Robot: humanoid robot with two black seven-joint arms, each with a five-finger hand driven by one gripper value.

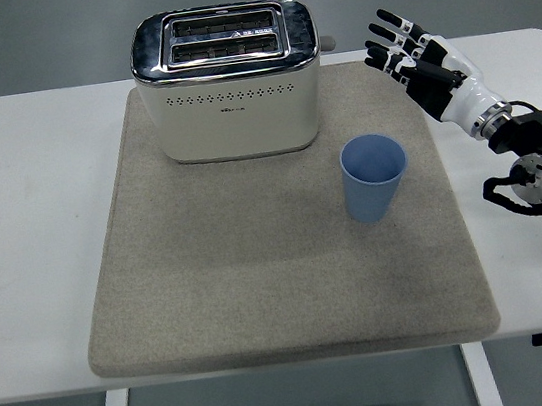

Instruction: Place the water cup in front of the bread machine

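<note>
The water cup (375,177), plain light blue, stands upright with its mouth up, right of frame centre on the grey mat (264,295), below-right of the bread machine (228,80). The right hand (412,54), upper right, holds nothing, fingers spread.

the scene is evenly and brightly lit from above, with soft short shadows cast under the toaster (229,83) and blue cup (374,176), mild glare seen on the chrome top, and focus kept sharp throughout.

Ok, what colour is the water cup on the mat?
Light blue, inside and out. The water cup shows clearly in the head view, standing upright on the grey mat.
</note>
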